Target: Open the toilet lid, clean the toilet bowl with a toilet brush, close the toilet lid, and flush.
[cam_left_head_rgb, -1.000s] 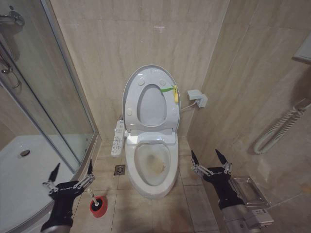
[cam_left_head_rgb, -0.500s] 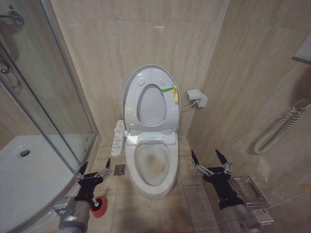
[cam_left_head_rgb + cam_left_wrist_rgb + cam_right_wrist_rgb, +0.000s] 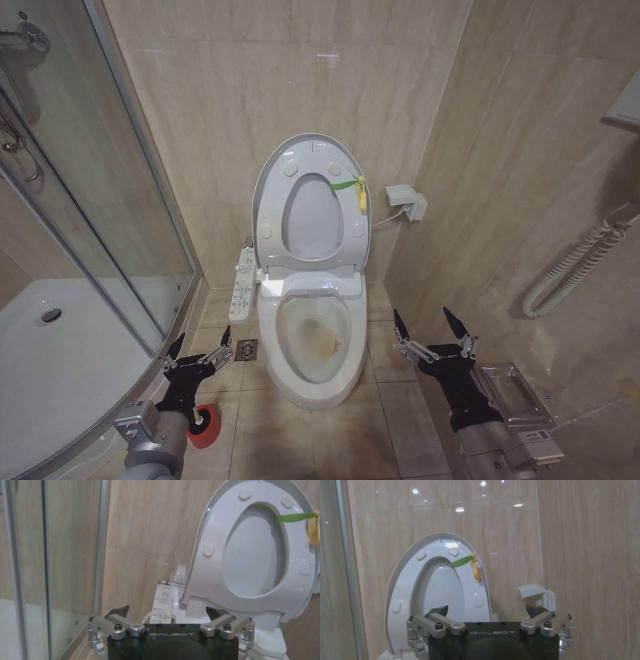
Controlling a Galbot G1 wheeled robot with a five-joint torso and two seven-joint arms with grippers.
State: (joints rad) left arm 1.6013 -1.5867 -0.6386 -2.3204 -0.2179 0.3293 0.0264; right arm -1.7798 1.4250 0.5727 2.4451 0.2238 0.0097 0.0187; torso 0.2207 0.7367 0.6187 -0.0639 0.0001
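Left gripper point(image 3: 199, 346) moved right since 1 s ago, from by the shower tray point(image 3: 60, 380) to above the red holder point(image 3: 205, 425), fingers spread, holding nothing. Its arm hides the brush. Lid point(image 3: 275, 175) and seat point(image 3: 345, 225) stand upright against the wall; stained bowl point(image 3: 318, 345) exposed. Right gripper point(image 3: 434, 333) hangs released right of the bowl, near a metal rack point(image 3: 520, 395).

Black "GALBOT"-marked pincer point(image 3: 170, 620) bodies, silver screwed finger brackets
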